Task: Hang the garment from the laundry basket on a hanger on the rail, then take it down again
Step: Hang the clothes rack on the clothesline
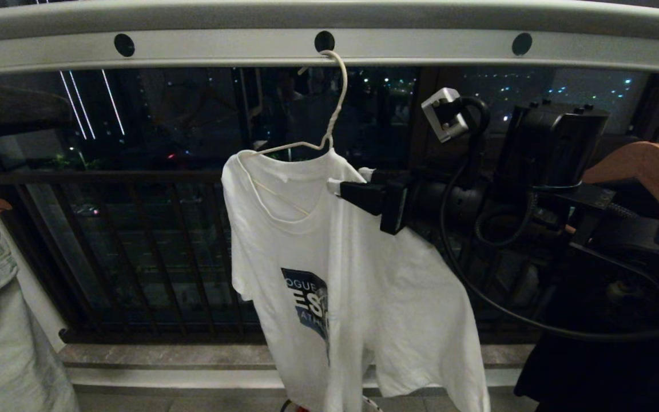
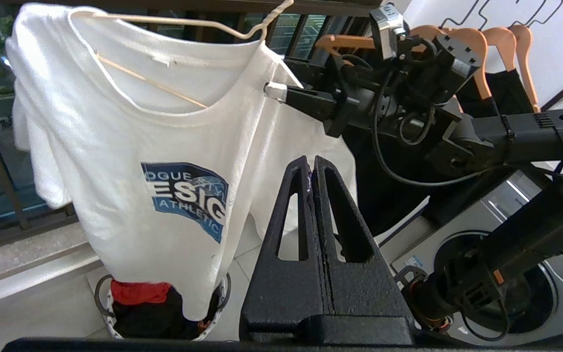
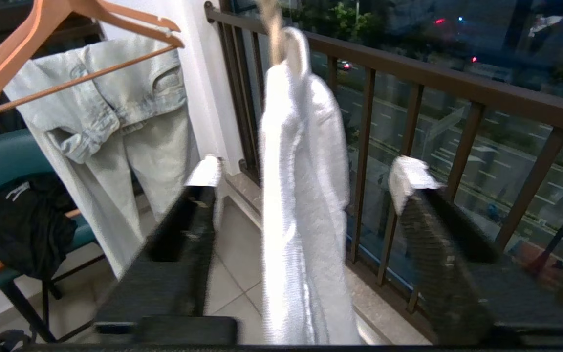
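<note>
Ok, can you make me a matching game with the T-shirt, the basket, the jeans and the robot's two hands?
Things:
1. white printed T-shirt
2. round white woven basket
3. pale blue denim jeans
4. left end effector
5. right end effector

States:
A. shut, holding nothing
B. draped on a brown wooden hanger
C. hanging on a thin white wire hanger hooked in the grey rail
D. open, either side of the shirt's edge
E. holds red and black cloth

Pairs: 1-C, 2-E, 3-B, 4-A, 5-D
</note>
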Robot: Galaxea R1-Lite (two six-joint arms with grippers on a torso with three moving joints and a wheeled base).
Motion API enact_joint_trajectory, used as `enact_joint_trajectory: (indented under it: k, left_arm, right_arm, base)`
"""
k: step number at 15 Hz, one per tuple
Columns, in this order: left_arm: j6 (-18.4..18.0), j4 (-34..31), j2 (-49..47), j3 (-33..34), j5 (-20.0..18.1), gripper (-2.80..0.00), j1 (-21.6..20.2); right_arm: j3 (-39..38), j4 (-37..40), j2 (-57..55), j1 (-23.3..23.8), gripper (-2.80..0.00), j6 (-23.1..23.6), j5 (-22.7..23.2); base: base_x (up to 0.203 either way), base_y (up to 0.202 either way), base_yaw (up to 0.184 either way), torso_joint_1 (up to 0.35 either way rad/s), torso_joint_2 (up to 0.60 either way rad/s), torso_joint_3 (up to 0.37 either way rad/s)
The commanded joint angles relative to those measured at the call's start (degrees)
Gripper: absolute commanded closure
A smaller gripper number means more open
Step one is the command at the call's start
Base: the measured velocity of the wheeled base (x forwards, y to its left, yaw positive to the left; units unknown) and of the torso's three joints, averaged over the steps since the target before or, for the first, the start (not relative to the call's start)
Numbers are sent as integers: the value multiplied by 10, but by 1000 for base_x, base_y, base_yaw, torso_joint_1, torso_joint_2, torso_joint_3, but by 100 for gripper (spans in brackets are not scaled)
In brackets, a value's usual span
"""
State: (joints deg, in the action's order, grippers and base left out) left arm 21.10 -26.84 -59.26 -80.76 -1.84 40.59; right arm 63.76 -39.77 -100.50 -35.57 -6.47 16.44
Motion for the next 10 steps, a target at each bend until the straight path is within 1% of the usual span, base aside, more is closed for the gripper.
enact_joint_trajectory:
  k: [1, 5, 7, 10]
  left_arm:
    - [2, -1, -2, 0, 0, 0, 0]
    - [2, -1, -13, 1, 0, 0, 0]
    - [2, -1, -19, 2, 0, 0, 0]
    - [2, -1, -22, 2, -1, 0, 0]
  right_arm:
    - [-4, -2, 18, 0, -280, 0, -2]
    - [-12, 6, 67, 0, -280, 1, -3]
    - [-10, 42, 96, 0, -280, 1, -4]
    - [-8, 75, 133, 0, -280, 1, -7]
  base:
    - [0, 0, 0, 0, 0, 0]
    - [0, 0, 0, 0, 0, 0]
    - [0, 0, 0, 0, 0, 0]
    - [0, 0, 0, 0, 0, 0]
